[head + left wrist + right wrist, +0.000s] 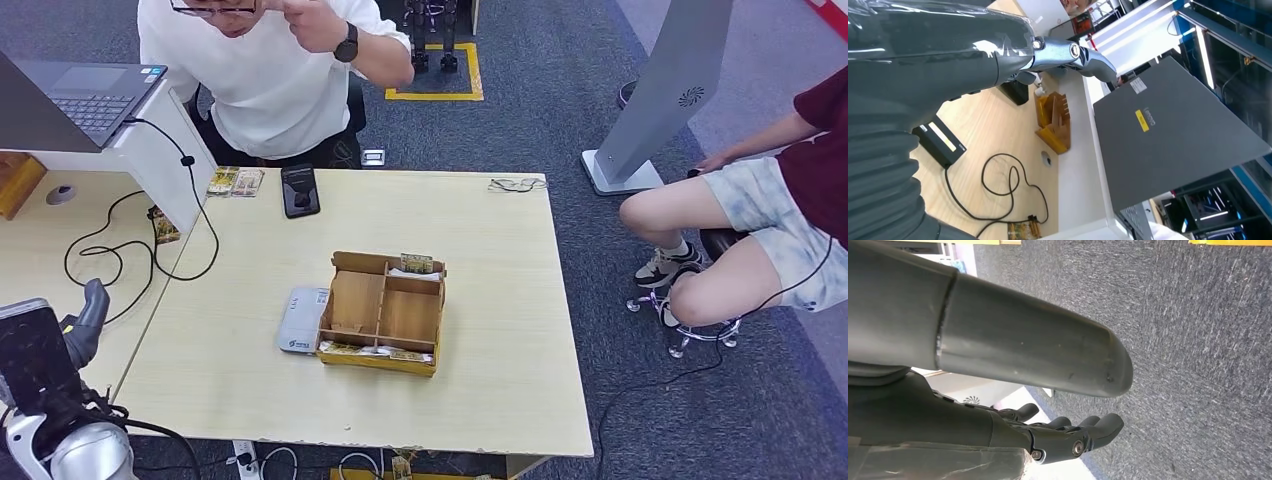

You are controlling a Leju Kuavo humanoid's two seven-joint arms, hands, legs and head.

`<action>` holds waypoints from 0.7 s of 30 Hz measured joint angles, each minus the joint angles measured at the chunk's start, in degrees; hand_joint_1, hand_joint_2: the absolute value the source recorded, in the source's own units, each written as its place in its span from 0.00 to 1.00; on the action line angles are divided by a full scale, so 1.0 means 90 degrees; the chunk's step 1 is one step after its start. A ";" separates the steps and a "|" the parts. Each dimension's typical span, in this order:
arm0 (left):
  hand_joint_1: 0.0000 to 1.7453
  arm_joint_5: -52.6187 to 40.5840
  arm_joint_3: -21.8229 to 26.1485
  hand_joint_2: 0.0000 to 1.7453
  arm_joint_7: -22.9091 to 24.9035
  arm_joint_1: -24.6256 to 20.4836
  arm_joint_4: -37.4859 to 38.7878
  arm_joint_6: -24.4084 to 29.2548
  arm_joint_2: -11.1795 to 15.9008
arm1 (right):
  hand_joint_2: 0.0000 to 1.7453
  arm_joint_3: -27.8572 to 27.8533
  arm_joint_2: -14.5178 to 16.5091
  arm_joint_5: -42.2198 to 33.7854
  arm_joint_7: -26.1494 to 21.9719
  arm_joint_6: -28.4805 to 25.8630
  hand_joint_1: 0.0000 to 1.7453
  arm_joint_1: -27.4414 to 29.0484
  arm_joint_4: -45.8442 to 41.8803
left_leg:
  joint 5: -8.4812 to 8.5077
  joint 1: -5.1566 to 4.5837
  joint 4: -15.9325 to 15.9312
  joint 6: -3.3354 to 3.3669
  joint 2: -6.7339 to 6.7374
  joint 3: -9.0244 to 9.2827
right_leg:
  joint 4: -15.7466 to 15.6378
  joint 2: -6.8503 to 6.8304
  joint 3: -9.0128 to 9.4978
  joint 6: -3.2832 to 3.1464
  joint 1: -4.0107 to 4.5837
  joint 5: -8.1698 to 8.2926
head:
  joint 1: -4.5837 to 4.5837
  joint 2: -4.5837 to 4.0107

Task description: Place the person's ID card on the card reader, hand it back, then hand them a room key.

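1. On the bench (500,400) sit one grey card reader (302,319) and one wooden box (384,312), touching side by side near the middle; cards show in the box's far compartment and along its near edge.
2. At the far edge lie one black phone (300,189) and two small cards (235,181), in front of one person in white (270,80).
3. One more person (790,200) sits to the right, well apart.
4. Left robot hand (85,320) is high above the bench, holding nothing, fingers extended.
5. Right robot hand (1068,435) hangs over carpet, empty, fingers loosely curled and apart.
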 joint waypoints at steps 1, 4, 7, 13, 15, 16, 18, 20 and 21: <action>0.00 0.0011 0.0027 1.00 -0.0006 0.0003 -0.0024 0.0005 -0.0001 | 0.00 0.0000 -0.0007 0.0000 -0.0004 -0.0004 0.00 -0.0004 0.0014 | 0.0000 0.0000 0.0000 0.0000 0.0000 0.0000 | 0.0000 0.0000 0.0000 0.0000 0.0000 0.0000 | -0.0001 0.0000; 0.00 0.0075 0.0077 1.00 -0.0088 0.0021 -0.0113 0.0042 -0.0002 | 0.00 -0.0003 -0.0016 0.0000 -0.0024 -0.0026 0.00 -0.0013 0.0046 | 0.0000 0.0000 0.0000 0.0000 -0.0001 0.0000 | 0.0000 0.0000 0.0001 0.0000 0.0000 0.0000 | -0.0001 0.0000; 0.00 0.0151 0.0069 1.00 -0.0576 0.0051 -0.0176 -0.0038 0.0005 | 0.00 -0.0028 -0.0016 0.0000 -0.0055 -0.0033 0.00 -0.0015 0.0055 | 0.0000 0.0000 0.0000 0.0000 -0.0002 -0.0001 | 0.0000 -0.0003 0.0000 0.0000 0.0000 0.0000 | 0.0000 0.0000; 0.00 -0.0217 -0.0414 1.00 -0.1158 0.0314 -0.0179 -0.0249 0.0002 | 0.00 -0.0103 0.0047 0.0000 -0.0038 0.0021 0.00 0.0008 0.0002 | -0.0001 0.0000 0.0000 0.0000 -0.0001 -0.0001 | 0.0000 -0.0001 -0.0001 0.0000 0.0000 0.0000 | 0.0000 0.0000; 0.00 -0.0296 -0.0568 1.00 -0.1143 0.0379 -0.0179 -0.0270 0.0002 | 0.00 -0.0121 0.0068 0.0000 -0.0037 0.0044 0.00 0.0015 -0.0022 | -0.0001 0.0000 0.0000 0.0000 0.0000 -0.0001 | -0.0001 0.0000 -0.0001 0.0000 0.0000 0.0000 | -0.0001 0.0000; 0.00 -0.0352 -0.0628 1.00 -0.1119 0.0410 -0.0179 -0.0293 0.0002 | 0.00 -0.0133 0.0077 0.0000 -0.0033 0.0058 0.00 0.0019 -0.0037 | -0.0001 0.0000 0.0000 0.0000 0.0000 0.0000 | -0.0001 0.0000 -0.0002 0.0000 0.0000 0.0000 | -0.0001 0.0000; 0.00 -0.0536 -0.0783 1.00 -0.1035 0.0489 -0.0173 -0.0390 0.0003 | 0.00 -0.0158 0.0099 0.0000 -0.0008 0.0090 0.00 0.0029 -0.0089 | -0.0001 0.0000 0.0000 0.0000 0.0000 0.0000 | -0.0001 -0.0001 -0.0004 0.0000 0.0000 0.0000 | -0.0001 0.0000; 0.00 -0.0730 -0.0999 1.00 -0.0944 0.0567 -0.0150 -0.0505 0.0004 | 0.00 -0.0175 0.0128 0.0000 0.0021 0.0121 0.00 0.0048 -0.0173 | -0.0001 0.0000 0.0000 0.0000 0.0000 0.0000 | -0.0001 -0.0001 -0.0004 0.0000 0.0000 0.0000 | -0.0001 0.0000; 0.00 -0.0803 -0.1139 1.00 -0.0910 0.0596 -0.0123 -0.0539 0.0004 | 0.00 -0.0183 0.0145 0.0000 0.0030 0.0143 0.00 0.0060 -0.0223 | -0.0001 0.0000 0.0000 0.0000 0.0000 0.0000 | -0.0001 -0.0001 -0.0004 0.0000 0.0000 0.0000 | -0.0001 0.0000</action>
